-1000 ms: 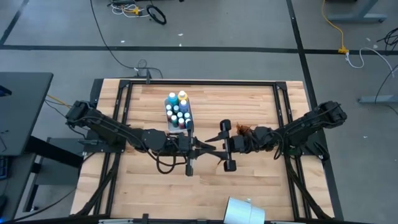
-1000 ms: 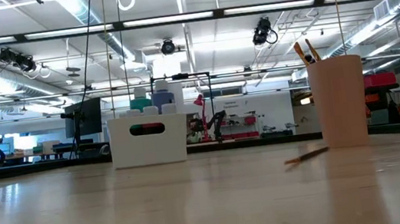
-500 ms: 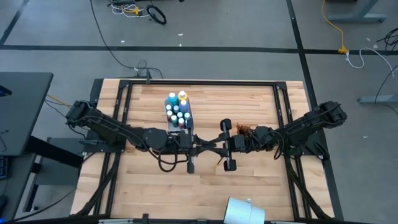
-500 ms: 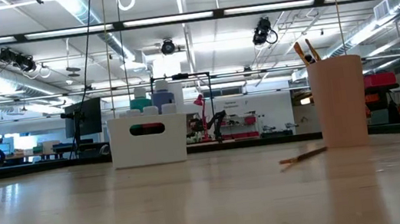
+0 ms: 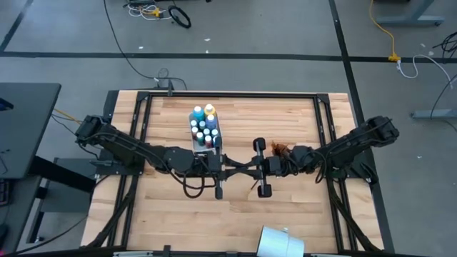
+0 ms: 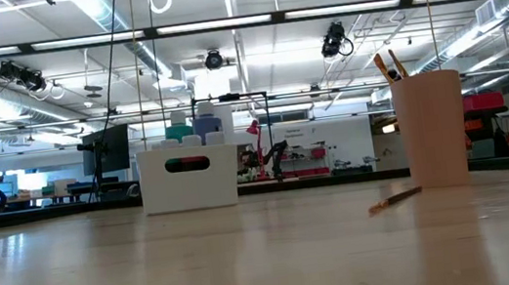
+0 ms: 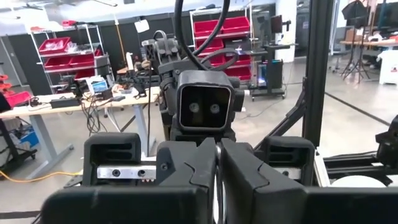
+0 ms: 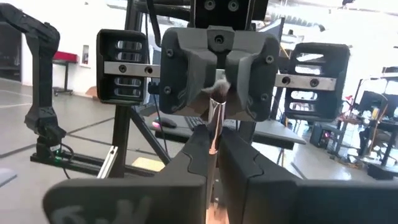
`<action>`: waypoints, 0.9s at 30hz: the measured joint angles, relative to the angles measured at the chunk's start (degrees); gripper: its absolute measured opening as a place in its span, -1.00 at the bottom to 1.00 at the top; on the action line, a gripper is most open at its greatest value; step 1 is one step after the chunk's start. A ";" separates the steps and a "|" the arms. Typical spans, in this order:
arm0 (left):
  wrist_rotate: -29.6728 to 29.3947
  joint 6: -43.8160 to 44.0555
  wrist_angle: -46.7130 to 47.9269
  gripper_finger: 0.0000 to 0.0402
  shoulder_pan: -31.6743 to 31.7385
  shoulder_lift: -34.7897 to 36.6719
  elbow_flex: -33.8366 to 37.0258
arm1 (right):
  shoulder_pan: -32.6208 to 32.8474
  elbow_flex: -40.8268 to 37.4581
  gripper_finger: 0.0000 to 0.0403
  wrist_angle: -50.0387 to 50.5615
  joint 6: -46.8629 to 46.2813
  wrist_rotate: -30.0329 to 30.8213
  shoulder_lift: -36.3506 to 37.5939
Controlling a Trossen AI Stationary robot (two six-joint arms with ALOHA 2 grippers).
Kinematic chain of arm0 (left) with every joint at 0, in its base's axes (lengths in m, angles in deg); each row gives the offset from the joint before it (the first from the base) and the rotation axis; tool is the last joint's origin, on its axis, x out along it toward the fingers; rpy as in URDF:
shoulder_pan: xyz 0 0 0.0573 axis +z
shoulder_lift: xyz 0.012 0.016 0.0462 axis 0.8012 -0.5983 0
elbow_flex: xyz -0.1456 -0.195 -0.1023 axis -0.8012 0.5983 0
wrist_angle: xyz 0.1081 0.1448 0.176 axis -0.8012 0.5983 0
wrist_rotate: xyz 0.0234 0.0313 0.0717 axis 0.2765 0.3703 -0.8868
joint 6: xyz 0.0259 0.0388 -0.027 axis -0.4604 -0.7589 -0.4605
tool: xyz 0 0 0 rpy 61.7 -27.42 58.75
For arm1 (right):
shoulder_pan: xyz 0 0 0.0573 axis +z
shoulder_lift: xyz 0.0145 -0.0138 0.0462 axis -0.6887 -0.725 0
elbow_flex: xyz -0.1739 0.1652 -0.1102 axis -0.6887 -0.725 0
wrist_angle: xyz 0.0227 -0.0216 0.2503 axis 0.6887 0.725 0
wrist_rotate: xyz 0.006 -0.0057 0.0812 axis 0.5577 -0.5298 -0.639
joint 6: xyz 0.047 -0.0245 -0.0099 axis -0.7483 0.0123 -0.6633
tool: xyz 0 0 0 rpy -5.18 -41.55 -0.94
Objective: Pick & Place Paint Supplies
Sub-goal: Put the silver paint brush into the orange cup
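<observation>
A thin brush (image 8: pixel 214 118) with a silver ferrule and dark bristles spans between my two grippers above the table's middle. My left gripper (image 5: pixel 232 170) and my right gripper (image 5: pixel 248 169) face each other tip to tip, and only the right one is shut on the brush, while the left one is opening to let go. A white caddy (image 5: pixel 205 130) holds several paint bottles and stands on the table at the far middle. A tan cup (image 6: pixel 430 129) with brushes (image 6: pixel 388 66) standing in it is at the right. Another brush (image 6: pixel 395 200) lies flat on the table near the cup. My left gripper has the brush's bristle end (image 8: pixel 217 92) between its two fingers, coming level from the table's left. The fingers lie along the brush, which is clear of the table. My right gripper pinches the brush's ferrule and handle (image 8: pixel 213 140) between its two fingers, coming level from the table's right. The brush runs out past the fingertips toward the left gripper, clear of the table.
A white object (image 5: pixel 280 243) lies at the table's near edge. Black frame rails (image 5: pixel 325 128) run along the table's sides. Bare wood (image 5: pixel 178 214) lies between the arms and the near edge.
The two grippers have stayed together at the table's middle with their tips meeting on the brush. The right gripper has stayed in place, lined up with the left.
</observation>
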 joint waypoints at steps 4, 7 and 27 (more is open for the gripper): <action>-0.44 -0.52 1.40 -0.79 -0.02 0.00 -0.02 | 1.75 0.00 -0.91 7.09 0.09 4.55 4.28; -0.75 -0.48 3.91 -0.76 0.02 -0.02 0.01 | 4.01 0.00 -0.93 16.82 0.25 12.61 9.60; -0.33 10.54 21.55 -0.77 -0.04 -0.11 0.09 | 14.90 0.09 -0.91 57.18 -12.79 60.67 31.25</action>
